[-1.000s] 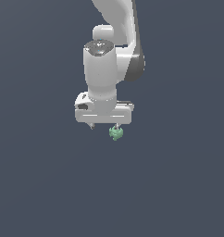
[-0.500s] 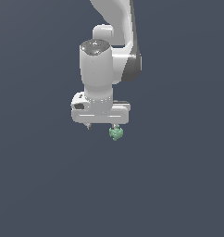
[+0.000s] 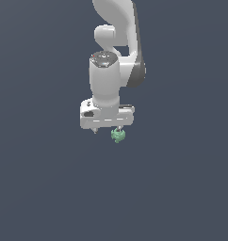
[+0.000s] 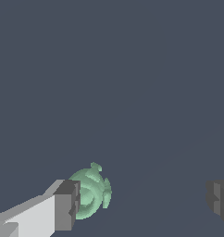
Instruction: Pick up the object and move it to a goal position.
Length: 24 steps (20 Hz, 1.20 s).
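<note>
Only the arm is shifting noticeably: the gripper (image 3: 106,130) is hanging mid-frame, jaws spread wide, the pale-green knobbly object (image 3: 118,136) touching one finger (image 4: 66,206). No writing is showing.

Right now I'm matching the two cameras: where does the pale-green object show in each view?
Exterior view: the pale-green object sits just below the gripper, toward its right end in that picture.
Wrist view: the object lies beside one finger, jaws wide apart.
Shared landmark: that finger next to it.

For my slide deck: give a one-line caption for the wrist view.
Open gripper with wide-set fingers, one grey pad beside the small pale-green knobbly object.
</note>
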### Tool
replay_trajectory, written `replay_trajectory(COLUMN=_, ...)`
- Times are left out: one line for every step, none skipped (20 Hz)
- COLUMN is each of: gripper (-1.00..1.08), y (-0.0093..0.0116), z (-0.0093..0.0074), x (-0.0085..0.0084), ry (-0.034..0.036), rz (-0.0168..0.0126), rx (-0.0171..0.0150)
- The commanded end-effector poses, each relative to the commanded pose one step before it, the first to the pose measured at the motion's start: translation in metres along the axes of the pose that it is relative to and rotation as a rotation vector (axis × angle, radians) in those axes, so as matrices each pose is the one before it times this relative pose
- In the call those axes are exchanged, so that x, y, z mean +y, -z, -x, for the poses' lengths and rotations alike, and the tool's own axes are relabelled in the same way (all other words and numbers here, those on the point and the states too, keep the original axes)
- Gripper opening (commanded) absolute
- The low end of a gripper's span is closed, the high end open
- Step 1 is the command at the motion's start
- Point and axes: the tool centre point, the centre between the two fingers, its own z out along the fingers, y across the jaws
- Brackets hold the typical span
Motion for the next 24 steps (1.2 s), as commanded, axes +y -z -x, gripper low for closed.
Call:
replay_trajectory(gripper=1.0, y=-0.01141, z=0.00764, x=-0.0072, ry=0.06336, rz=-0.00219, rx=-0.01261)
replay_trajectory(gripper=1.0, y=-0.00512, z=0.0033, x=-0.00349, ry=0.0292, rz=-0.00128, rx=-0.00553)
replay_trajectory(gripper=1.0, y=-0.00539, z=0.00343, x=-0.00383, ry=0.03104, rz=-0.00157, rx=-0.00579)
replay_trajectory(gripper=1.0, y=-0.00565, z=0.00354, x=-0.00418, ry=0.0329, rz=-0.0019, rx=-0.00602)
replay_trajectory(gripper=1.0, y=-0.00585, z=0.0036, x=-0.0045, ry=0.03439, rz=-0.00224, rx=-0.00617)
replay_trajectory(gripper=1.0, y=-0.00559, z=0.00336, x=-0.00449, ry=0.03325, rz=-0.00241, rx=-0.00583)
replay_trajectory(gripper=1.0, y=-0.00524, z=0.00308, x=-0.00437, ry=0.03152, rz=-0.00249, rx=-0.00539)
replay_trajectory(gripper=1.0, y=-0.0049, z=0.0028, x=-0.00423, ry=0.02977, rz=-0.00254, rx=-0.00497)
replay_trajectory(gripper=1.0, y=-0.00457, z=0.00254, x=-0.00407, ry=0.02801, rz=-0.00255, rx=-0.00457)
replay_trajectory(gripper=1.0, y=-0.00424, z=0.0023, x=-0.00389, ry=0.02625, rz=-0.00253, rx=-0.00417)
replay_trajectory(gripper=1.0, y=-0.00392, z=0.00207, x=-0.00369, ry=0.02446, rz=-0.00248, rx=-0.0038)
replay_trajectory(gripper=1.0, y=-0.00361, z=0.00185, x=-0.00348, ry=0.02269, rz=-0.0024, rx=-0.00344)
replay_trajectory(gripper=1.0, y=-0.0033, z=0.00165, x=-0.00324, ry=0.02089, rz=-0.00229, rx=-0.00309)
replay_trajectory(gripper=1.0, y=-0.00299, z=0.00145, x=-0.003, ry=0.0191, rz=-0.00216, rx=-0.00277)
replay_trajectory(gripper=1.0, y=-0.00269, z=0.00127, x=-0.00274, ry=0.01729, rz=-0.00201, rx=-0.00245)
replay_trajectory(gripper=1.0, y=-0.0024, z=0.0011, x=-0.00249, ry=0.0155, rz=-0.00185, rx=-0.00215)
replay_trajectory(gripper=1.0, y=-0.00211, z=0.00095, x=-0.00221, ry=0.01367, rz=-0.00166, rx=-0.00187)
replay_trajectory(gripper=1.0, y=-0.00182, z=0.0008, x=-0.00193, ry=0.01186, rz=-0.00147, rx=-0.00159)
replay_trajectory(gripper=1.0, y=-0.00153, z=0.00066, x=-0.00164, ry=0.01003, rz=-0.00126, rx=-0.00133)
replay_trajectory(gripper=1.0, y=-0.00125, z=0.00053, x=-0.00135, ry=0.00821, rz=-0.00104, rx=-0.00107)
replay_trajectory(gripper=1.0, y=-0.00097, z=0.0004, x=-0.00106, ry=0.00641, rz=-0.00082, rx=-0.00083)
replay_trajectory(gripper=1.0, y=-0.00069, z=0.00029, x=-0.00075, ry=0.00456, rz=-0.00059, rx=-0.00059)
replay_trajectory(gripper=1.0, y=-0.00041, z=0.00018, x=-0.00044, ry=0.00272, rz=-0.00035, rx=-0.00035)
replay_trajectory(gripper=1.0, y=-0.00014, z=0.00004, x=-0.00017, ry=0.00096, rz=-0.00012, rx=-0.00012)
